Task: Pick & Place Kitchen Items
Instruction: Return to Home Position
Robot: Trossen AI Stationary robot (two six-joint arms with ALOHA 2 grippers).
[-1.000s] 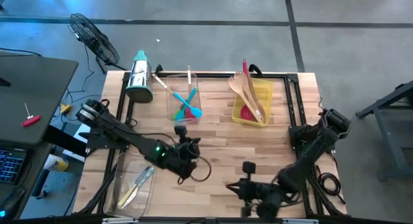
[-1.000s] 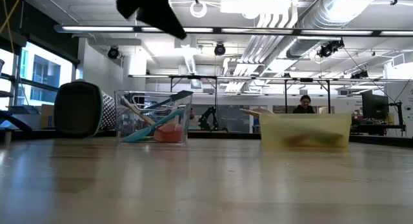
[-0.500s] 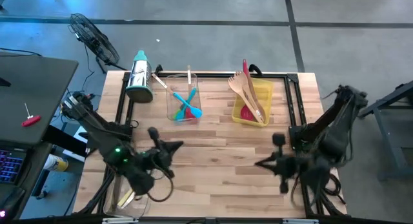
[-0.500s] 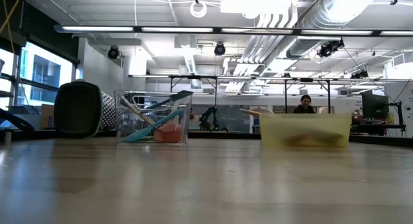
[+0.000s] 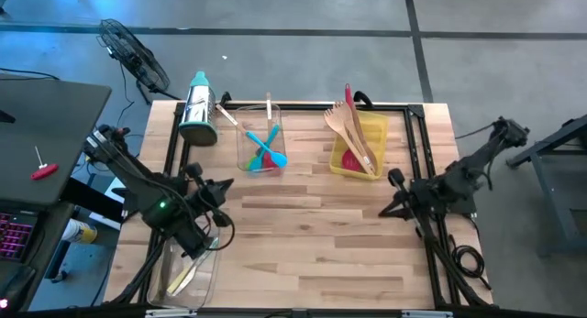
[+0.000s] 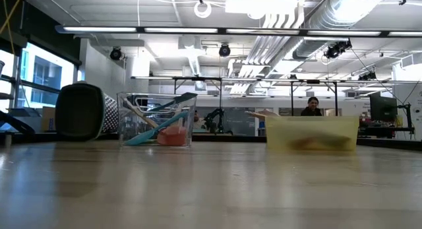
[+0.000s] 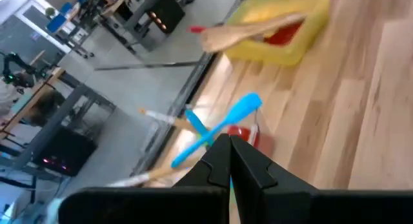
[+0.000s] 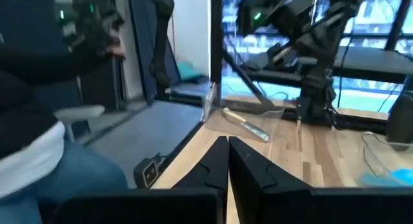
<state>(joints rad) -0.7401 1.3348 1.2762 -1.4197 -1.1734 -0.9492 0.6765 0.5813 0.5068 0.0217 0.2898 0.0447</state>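
Blue and red spatulas stand crossed in a clear bin at the far middle; the left wrist view shows a blue spatula there. Wooden spoons and forks and a red spatula lean in a yellow bin at the far right. A knife lies in a clear bin at the near left. My left gripper is shut and empty above the table's left part. My right gripper is shut and empty by the right edge.
A steel box grater with a teal top lies at the far left corner. A black frame runs along the table's edges. A person is beyond the table's near edge. The middle of the wooden table is bare.
Both arms have drawn back from the table's middle. My left gripper went up and toward the left edge, out of the low view's top. My right gripper swung from the near edge toward the right edge and levelled out. Both stayed shut.
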